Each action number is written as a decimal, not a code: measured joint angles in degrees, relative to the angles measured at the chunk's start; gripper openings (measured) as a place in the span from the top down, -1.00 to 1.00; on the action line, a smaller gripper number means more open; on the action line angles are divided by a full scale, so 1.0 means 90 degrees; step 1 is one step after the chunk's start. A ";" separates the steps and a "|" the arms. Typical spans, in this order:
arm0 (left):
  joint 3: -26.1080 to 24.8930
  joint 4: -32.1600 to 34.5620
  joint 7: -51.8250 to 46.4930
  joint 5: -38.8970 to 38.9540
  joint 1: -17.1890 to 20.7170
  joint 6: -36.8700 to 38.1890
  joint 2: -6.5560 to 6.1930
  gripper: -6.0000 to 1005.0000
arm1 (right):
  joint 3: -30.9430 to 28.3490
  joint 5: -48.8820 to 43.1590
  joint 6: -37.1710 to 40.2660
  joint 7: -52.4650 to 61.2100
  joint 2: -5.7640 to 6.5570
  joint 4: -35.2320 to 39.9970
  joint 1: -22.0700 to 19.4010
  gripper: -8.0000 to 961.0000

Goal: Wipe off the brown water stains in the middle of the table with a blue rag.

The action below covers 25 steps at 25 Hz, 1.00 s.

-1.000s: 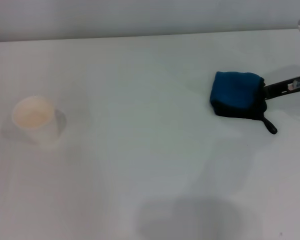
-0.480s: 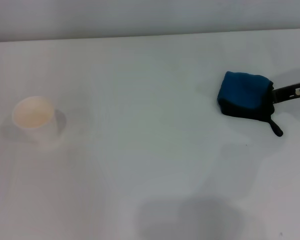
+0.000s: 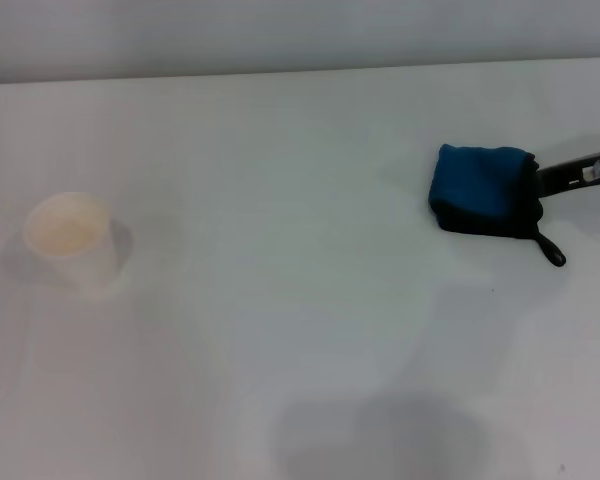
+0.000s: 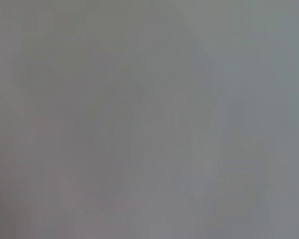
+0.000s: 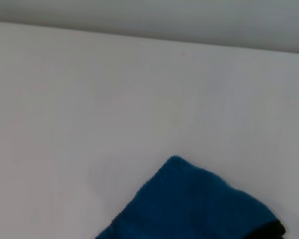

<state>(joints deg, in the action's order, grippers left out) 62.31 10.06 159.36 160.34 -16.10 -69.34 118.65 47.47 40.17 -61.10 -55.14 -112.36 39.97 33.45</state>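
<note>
The blue rag (image 3: pixel 483 190) lies folded on the white table (image 3: pixel 280 140) at the right, its black loop tail (image 3: pixel 552 250) trailing toward me. My right gripper (image 3: pixel 552 178) reaches in from the right edge as a dark bar and is shut on the rag's right side. In the right wrist view the blue rag (image 5: pixel 189 204) fills the lower part, with bare table (image 5: pixel 89 99) beyond it. No brown water stains show on the table in any view. My left gripper is out of view; its wrist view shows only a plain grey surface.
A white paper cup (image 3: pixel 70 240) with a beige inside stands at the left of the table. The table's far edge runs along a grey wall (image 3: pixel 280 30). A soft shadow lies on the near middle.
The rag and my right gripper slid to the right together, then came back a little to the left. The cup has not moved.
</note>
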 joint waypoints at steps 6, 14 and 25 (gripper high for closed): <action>-0.0001 -0.0004 -0.0004 -0.0005 -0.0016 0.0003 -0.0004 -0.74 | -0.0001 0.0233 -0.0013 -0.0011 0.0041 0.0012 -0.0056 0.32; 0.0000 -0.0002 -0.0010 0.0017 -0.0022 0.0010 -0.0009 -0.74 | -0.0001 0.0658 -0.0359 -0.0230 -0.0005 0.0571 -0.0268 -0.43; 0.0000 -0.0001 -0.0019 0.0036 -0.0027 0.0030 -0.0004 -0.74 | -0.0684 0.2236 -0.0408 -0.1460 -0.0156 0.1407 -0.0959 -0.68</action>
<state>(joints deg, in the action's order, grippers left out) 62.31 10.05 159.19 160.66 -16.34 -69.07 118.62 41.31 60.29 -64.76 -68.28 -113.76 52.63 24.82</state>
